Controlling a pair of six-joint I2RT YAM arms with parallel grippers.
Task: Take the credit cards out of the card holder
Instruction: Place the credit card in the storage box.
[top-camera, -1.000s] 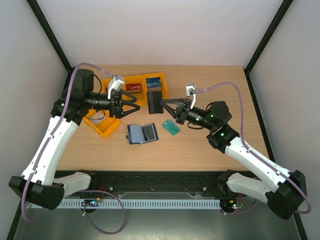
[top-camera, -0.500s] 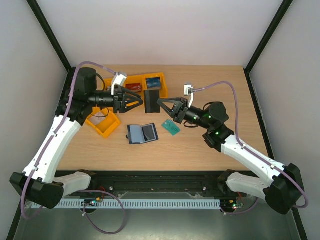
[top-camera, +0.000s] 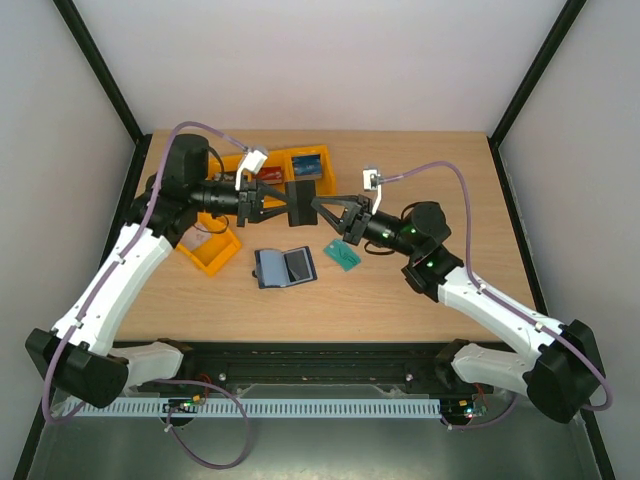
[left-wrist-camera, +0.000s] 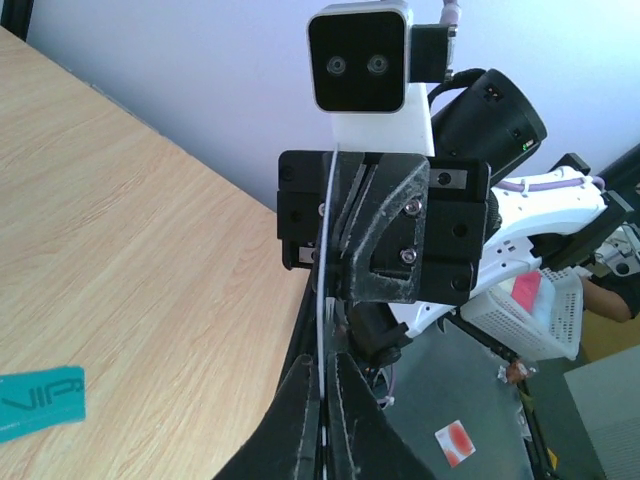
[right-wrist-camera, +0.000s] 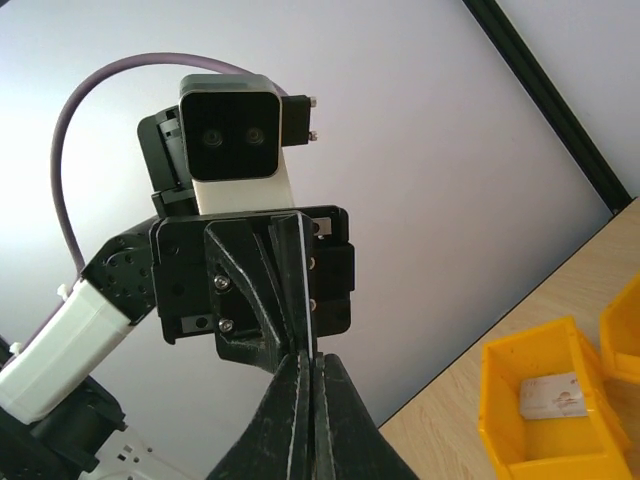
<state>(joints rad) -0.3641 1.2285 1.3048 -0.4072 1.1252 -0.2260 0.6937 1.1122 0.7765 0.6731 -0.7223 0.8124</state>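
A dark credit card (top-camera: 303, 194) hangs in the air above the table's back half, held from both sides. My left gripper (top-camera: 288, 203) is shut on its left edge and my right gripper (top-camera: 318, 206) is shut on its right edge. The left wrist view has the card (left-wrist-camera: 325, 250) edge-on between the closed tips of the left gripper (left-wrist-camera: 327, 366). In the right wrist view the card (right-wrist-camera: 306, 285) rises from the pinched right gripper (right-wrist-camera: 312, 363). The card holder (top-camera: 285, 267) lies open on the table below, showing a dark card in its sleeve.
A teal-green card (top-camera: 343, 254) (left-wrist-camera: 40, 402) lies right of the holder. Orange bins stand at the back left: one (top-camera: 207, 250) near my left arm, one (top-camera: 264, 172) with a red card, one (top-camera: 310, 164) with a blue card. A bin (right-wrist-camera: 540, 400) shows a pale card.
My left gripper has moved right to the card that the right gripper holds up and has shut on its free edge. The right gripper has shifted slightly left with the card.
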